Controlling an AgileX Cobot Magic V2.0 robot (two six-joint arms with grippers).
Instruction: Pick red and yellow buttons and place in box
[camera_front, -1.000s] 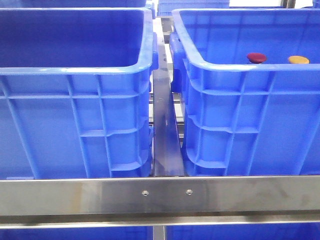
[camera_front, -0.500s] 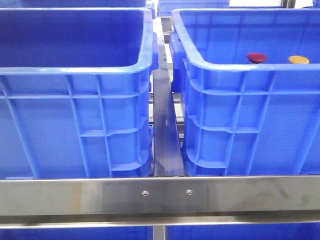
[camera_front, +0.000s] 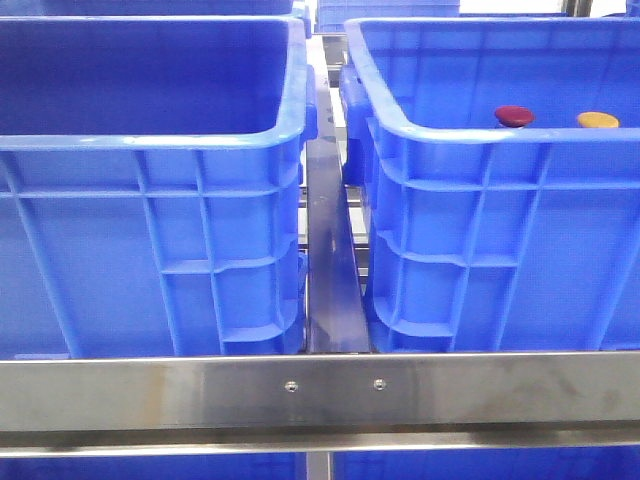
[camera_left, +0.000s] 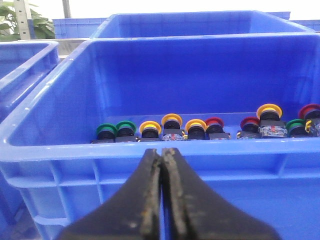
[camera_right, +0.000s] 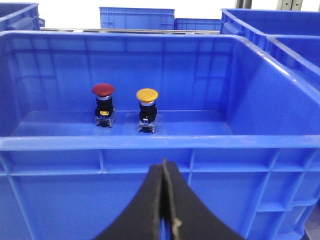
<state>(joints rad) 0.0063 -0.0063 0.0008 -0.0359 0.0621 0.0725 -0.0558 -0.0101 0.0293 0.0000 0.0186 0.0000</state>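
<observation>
In the front view two large blue crates stand side by side, one on the left (camera_front: 150, 138) and one on the right (camera_front: 480, 130). A dark red button (camera_front: 513, 115) and an orange-yellow button (camera_front: 597, 120) stand upright in the right crate. The right wrist view shows them too, red (camera_right: 103, 90) and yellow (camera_right: 147, 95), on black bases. My right gripper (camera_right: 164, 165) is shut and empty, outside that crate's near wall (camera_right: 160, 142). My left gripper (camera_left: 162, 152) is shut and empty, outside the near wall of a crate (camera_left: 75, 150) holding several green, yellow (camera_left: 171, 120) and red (camera_left: 214, 122) buttons.
A steel rail (camera_front: 320, 390) runs across the front below the crates. A steel bar (camera_front: 330, 270) lies in the gap between them. More blue crates stand behind (camera_right: 135, 17). The left crate's floor is hidden in the front view. Neither gripper shows there.
</observation>
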